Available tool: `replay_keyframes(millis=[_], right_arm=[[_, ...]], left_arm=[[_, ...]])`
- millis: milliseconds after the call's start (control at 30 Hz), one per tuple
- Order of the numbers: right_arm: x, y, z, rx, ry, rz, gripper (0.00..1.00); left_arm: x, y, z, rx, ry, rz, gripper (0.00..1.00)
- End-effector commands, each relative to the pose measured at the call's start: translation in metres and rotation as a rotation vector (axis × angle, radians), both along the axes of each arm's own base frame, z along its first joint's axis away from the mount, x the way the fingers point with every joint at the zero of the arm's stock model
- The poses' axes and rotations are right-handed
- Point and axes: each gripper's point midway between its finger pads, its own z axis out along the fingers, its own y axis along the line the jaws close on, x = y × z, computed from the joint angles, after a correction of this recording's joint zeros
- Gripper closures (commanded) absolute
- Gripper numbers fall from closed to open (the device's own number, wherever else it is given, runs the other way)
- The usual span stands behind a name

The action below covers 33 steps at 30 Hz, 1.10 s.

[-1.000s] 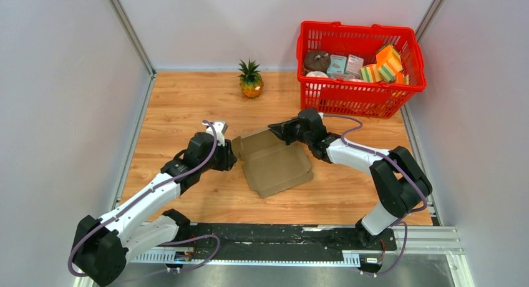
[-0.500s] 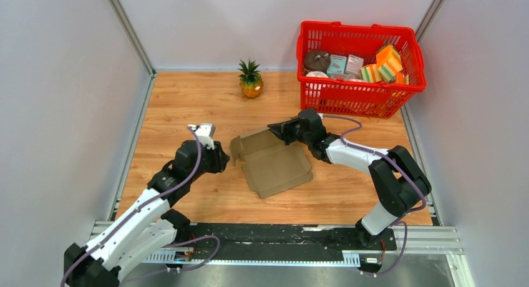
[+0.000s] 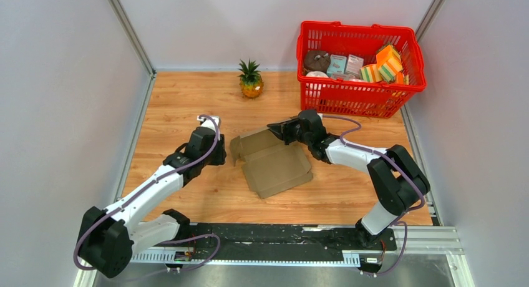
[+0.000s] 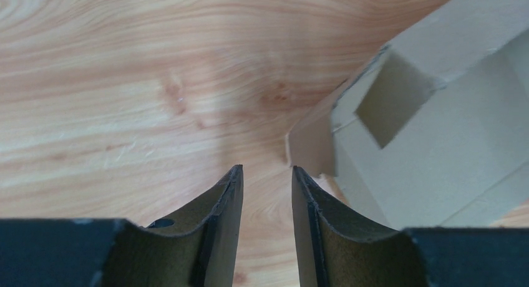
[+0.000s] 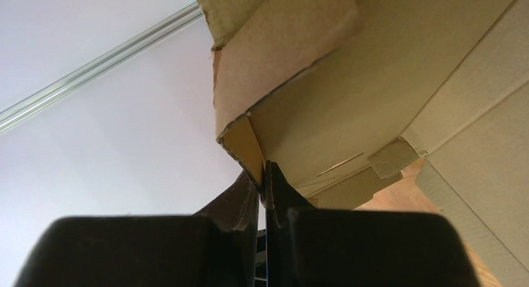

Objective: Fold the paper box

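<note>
Since a second ago the left gripper (image 4: 267, 175) has backed off and returned beside the box (image 3: 277, 168), which lies on the table (image 3: 187, 100) between both grippers. Half open and empty, it points down by a flap corner. A nudge could shove the box and tear it from the right gripper (image 5: 263, 175), pinched shut on the far flap, arm reaching low.

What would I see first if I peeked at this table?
Probably the bright red basket at the back right, full of colourful packages. Then the brown paper box in the middle, with the right gripper pinching its raised flap and the left gripper open beside it.
</note>
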Motion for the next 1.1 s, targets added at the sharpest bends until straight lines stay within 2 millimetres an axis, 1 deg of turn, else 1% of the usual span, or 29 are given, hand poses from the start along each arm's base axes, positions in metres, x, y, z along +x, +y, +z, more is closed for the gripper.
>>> replay_keyframes(millis=[0, 67, 133, 167, 233, 267, 300, 500, 600, 667, 700, 733, 800, 833, 933, 1000, 1067], right_arm=[[0.002, 0.003, -0.003, 0.022, 0.014, 0.005, 0.92], [0.002, 0.004, -0.003, 0.025, 0.016, 0.007, 0.92], [0.001, 0.004, -0.003, 0.027, 0.018, 0.005, 0.92], [0.001, 0.005, -0.002, 0.030, 0.018, 0.008, 0.92], [0.002, 0.006, -0.001, 0.035, 0.019, 0.007, 0.92], [0.002, 0.006, 0.000, 0.038, 0.019, 0.011, 0.92], [0.002, 0.006, -0.001, 0.034, 0.016, 0.012, 0.92], [0.002, 0.005, -0.006, 0.019, 0.021, 0.007, 0.92], [0.003, 0.003, -0.004, -0.004, 0.003, 0.009, 0.92], [0.002, 0.001, -0.004, -0.023, -0.004, 0.004, 0.92], [0.001, 0.001, -0.005, -0.026, -0.003, 0.005, 0.92], [0.000, 0.002, -0.006, -0.026, -0.003, 0.008, 0.92], [-0.001, 0.003, -0.008, -0.029, 0.001, 0.011, 0.92], [-0.001, 0.004, -0.011, -0.032, 0.004, 0.012, 0.92], [-0.004, 0.008, -0.016, -0.034, 0.010, 0.022, 0.93], [-0.005, 0.009, -0.017, -0.037, 0.008, 0.024, 0.93], [-0.006, 0.009, -0.016, -0.044, 0.002, 0.026, 0.93]], left_arm=[[0.022, -0.036, 0.031, -0.102, -0.146, -0.162, 0.58], [0.022, -0.050, 0.039, -0.162, -0.182, -0.222, 0.58], [0.019, -0.058, 0.038, -0.187, -0.183, -0.268, 0.58], [0.016, -0.066, 0.041, -0.211, -0.184, -0.311, 0.58], [0.012, -0.068, 0.036, -0.217, -0.175, -0.333, 0.59], [0.013, -0.071, 0.040, -0.231, -0.197, -0.350, 0.59], [0.012, -0.071, 0.036, -0.230, -0.193, -0.350, 0.58], [0.020, -0.060, 0.025, -0.173, -0.197, -0.298, 0.56], [0.022, -0.063, 0.028, -0.185, -0.234, -0.311, 0.55], [0.023, -0.063, 0.034, -0.200, -0.262, -0.309, 0.52], [0.022, -0.063, 0.032, -0.207, -0.263, -0.303, 0.51], [0.024, -0.063, 0.033, -0.208, -0.276, -0.299, 0.50], [0.026, -0.063, 0.033, -0.199, -0.285, -0.298, 0.50], [0.029, -0.064, 0.037, -0.207, -0.306, -0.302, 0.50], [0.032, -0.068, 0.037, -0.207, -0.314, -0.315, 0.50], [0.031, -0.068, 0.032, -0.204, -0.303, -0.313, 0.51], [0.031, -0.071, 0.035, -0.221, -0.324, -0.326, 0.51]])
